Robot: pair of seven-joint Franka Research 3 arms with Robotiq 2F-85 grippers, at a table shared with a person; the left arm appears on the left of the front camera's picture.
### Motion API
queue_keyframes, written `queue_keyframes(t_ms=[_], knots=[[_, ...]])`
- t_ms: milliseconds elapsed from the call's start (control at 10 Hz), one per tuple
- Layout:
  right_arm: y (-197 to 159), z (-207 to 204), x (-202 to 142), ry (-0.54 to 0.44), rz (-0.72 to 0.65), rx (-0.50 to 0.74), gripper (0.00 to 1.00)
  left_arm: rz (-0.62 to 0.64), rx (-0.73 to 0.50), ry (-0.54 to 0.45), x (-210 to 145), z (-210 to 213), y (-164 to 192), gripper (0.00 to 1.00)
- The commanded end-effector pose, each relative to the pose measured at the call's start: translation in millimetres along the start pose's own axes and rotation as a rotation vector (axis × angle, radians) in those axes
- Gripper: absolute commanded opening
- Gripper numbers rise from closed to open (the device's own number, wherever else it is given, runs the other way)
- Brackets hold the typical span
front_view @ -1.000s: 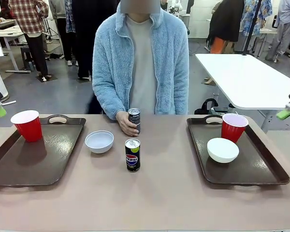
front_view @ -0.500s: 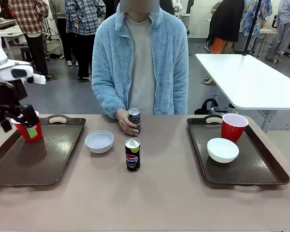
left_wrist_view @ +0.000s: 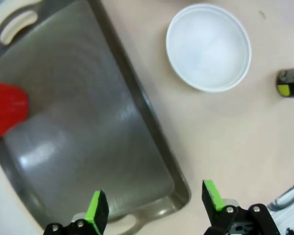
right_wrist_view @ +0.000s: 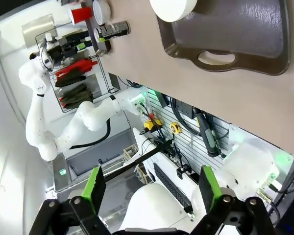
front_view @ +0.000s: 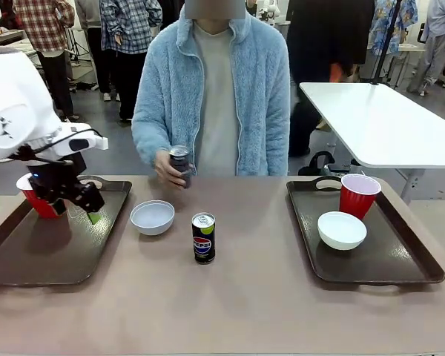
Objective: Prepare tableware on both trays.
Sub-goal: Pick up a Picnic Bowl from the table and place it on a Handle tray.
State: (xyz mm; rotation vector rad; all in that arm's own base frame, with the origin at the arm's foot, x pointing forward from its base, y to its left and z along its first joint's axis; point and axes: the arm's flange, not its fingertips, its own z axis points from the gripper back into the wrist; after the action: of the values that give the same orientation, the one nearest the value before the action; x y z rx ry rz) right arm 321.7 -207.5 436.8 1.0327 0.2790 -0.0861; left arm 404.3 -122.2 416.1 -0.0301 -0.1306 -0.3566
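Bowl-to-tray step, by my reading: my left gripper [front_view: 87,206], wide open and empty, hangs over the tray [front_view: 52,252] just left of the bowl [front_view: 152,216] on the counter [front_view: 245,304]; next I must straddle its rim.

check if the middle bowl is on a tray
Off: the bowl sits on the bare table, beside the left tray.

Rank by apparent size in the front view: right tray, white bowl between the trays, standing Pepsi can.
1. right tray, clearly largest.
2. white bowl and Pepsi can: bowl wider, can taller; too alike to rank.
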Motion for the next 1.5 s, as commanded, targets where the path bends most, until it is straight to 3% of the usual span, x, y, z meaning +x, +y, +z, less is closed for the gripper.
queue_keyframes(t_ms=[0, 100, 200, 300, 700, 1400], knots=[[1, 2, -4, -0.005, 0.002, 0.007, 1.00, -0.030, -0.020, -0.008, 15, -10, -6, 1.00], [1, 2, -4, -0.005, 0.002, 0.007, 1.00, -0.059, -0.066, 0.077, -12, 12, -8, 1.00], [1, 2, -4, -0.005, 0.002, 0.007, 1.00, -0.175, -0.064, 0.068, -83, 63, -24, 1.00], [1, 2, -4, -0.005, 0.002, 0.007, 1.00, -0.218, -0.088, 0.060, -123, 89, -26, 1.00], [1, 2, -4, -0.005, 0.002, 0.007, 1.00, -0.213, -0.180, 0.125, -135, 88, -20, 1.00], [1, 2, -4, -0.005, 0.002, 0.007, 1.00, -0.204, -0.164, 0.125, -140, 102, -21, 1.00]])
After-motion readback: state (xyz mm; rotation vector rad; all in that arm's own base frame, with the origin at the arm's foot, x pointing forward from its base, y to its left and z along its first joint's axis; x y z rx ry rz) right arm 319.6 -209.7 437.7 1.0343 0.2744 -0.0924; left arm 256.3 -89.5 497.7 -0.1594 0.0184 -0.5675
